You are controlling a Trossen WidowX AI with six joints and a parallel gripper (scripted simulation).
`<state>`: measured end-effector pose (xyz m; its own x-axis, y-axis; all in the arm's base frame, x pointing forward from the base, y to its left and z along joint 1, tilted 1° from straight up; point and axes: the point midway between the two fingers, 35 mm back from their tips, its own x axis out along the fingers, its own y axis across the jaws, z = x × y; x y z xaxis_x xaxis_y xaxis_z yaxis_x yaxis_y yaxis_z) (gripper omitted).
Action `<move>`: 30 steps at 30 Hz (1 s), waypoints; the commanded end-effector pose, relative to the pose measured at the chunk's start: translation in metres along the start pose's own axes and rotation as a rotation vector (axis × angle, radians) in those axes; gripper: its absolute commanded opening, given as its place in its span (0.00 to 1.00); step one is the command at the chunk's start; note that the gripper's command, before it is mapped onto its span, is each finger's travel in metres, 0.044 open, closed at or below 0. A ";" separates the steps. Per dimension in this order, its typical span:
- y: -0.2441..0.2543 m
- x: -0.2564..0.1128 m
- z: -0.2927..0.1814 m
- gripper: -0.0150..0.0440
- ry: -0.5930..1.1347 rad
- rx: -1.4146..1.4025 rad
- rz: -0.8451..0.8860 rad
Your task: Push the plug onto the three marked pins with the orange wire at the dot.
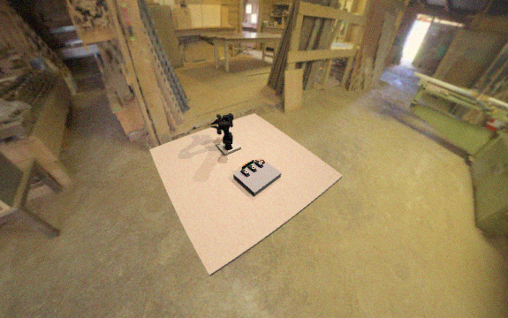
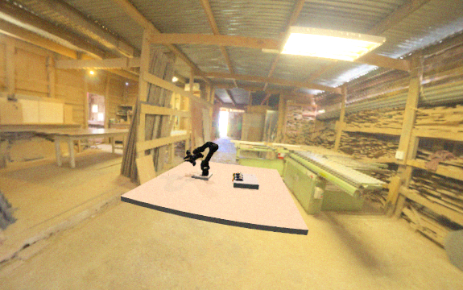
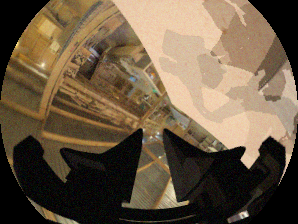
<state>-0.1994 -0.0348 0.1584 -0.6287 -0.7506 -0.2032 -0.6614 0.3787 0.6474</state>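
A grey block-shaped holder [image 1: 259, 180] [image 2: 248, 180] sits on the table. Three small dark servo bodies [image 1: 254, 167] [image 2: 237, 176] with pale round tops stand along one side of it. Small orange and dark details show beside them; the plug, its holes, the pins and the coloured band are too small to tell apart. My gripper [image 1: 213, 125] [image 2: 186, 157] [image 3: 152, 131] is raised above the table's far side, well away from the holder and pointing away from it. Its fingers stand a narrow gap apart with nothing between them. The holder is not in the wrist view.
The pale pink table top [image 1: 200, 212] [image 2: 199, 201] [image 3: 145, 20] carries the arm's base and the holder. The arm's shadow falls on the table. The wrist view shows the table's edge and the workshop beyond it. Benches and timber stand around the table.
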 end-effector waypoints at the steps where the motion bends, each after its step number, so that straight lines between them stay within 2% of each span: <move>1: 0.004 -0.004 0.006 0.45 -0.040 -0.028 0.014; 30: 0.019 -0.028 0.036 0.45 -0.238 -0.116 0.072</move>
<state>-0.2087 0.0097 0.1502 -0.7542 -0.5825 -0.3029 -0.5737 0.3603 0.7355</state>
